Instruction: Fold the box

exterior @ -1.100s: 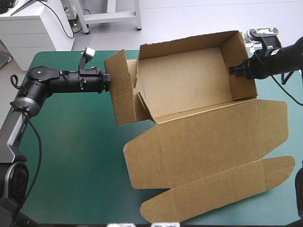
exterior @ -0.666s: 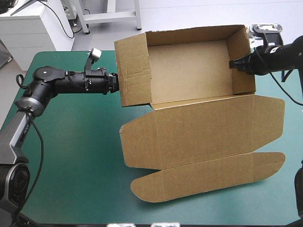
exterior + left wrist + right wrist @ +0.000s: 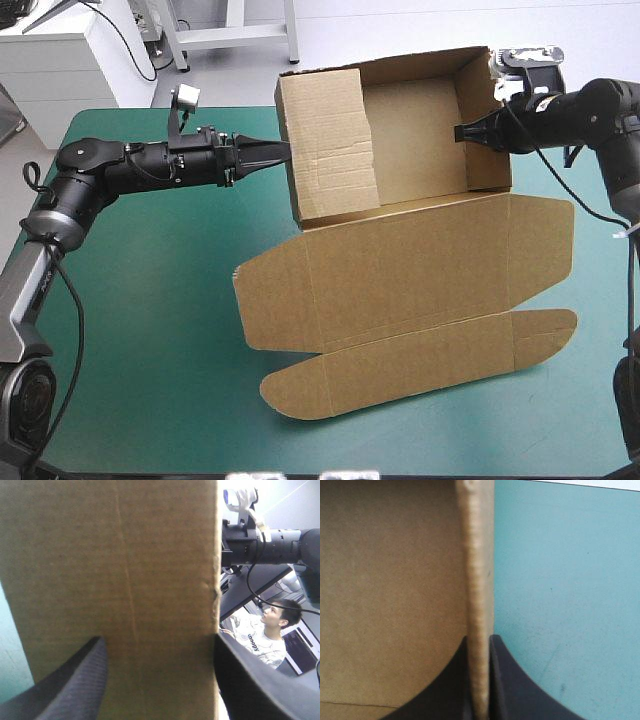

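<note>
Brown box (image 3: 400,262), lid flat — right gripper (image 3: 460,132) clamps its right wall's rim; left gripper (image 3: 280,150), fingers spread, faces left wall; teal-green table top (image 3: 140,330) open leftward.

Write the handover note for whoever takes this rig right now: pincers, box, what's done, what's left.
Pincers: left pincer open, at the outer face of the left wall; right pincer shut on the right wall.
Position: the box is an open tray at the table's far side, lid flat toward the near edge.
Done: walls raised.
Left: secure the left wall, probably; lid flaps unfolded.
</note>
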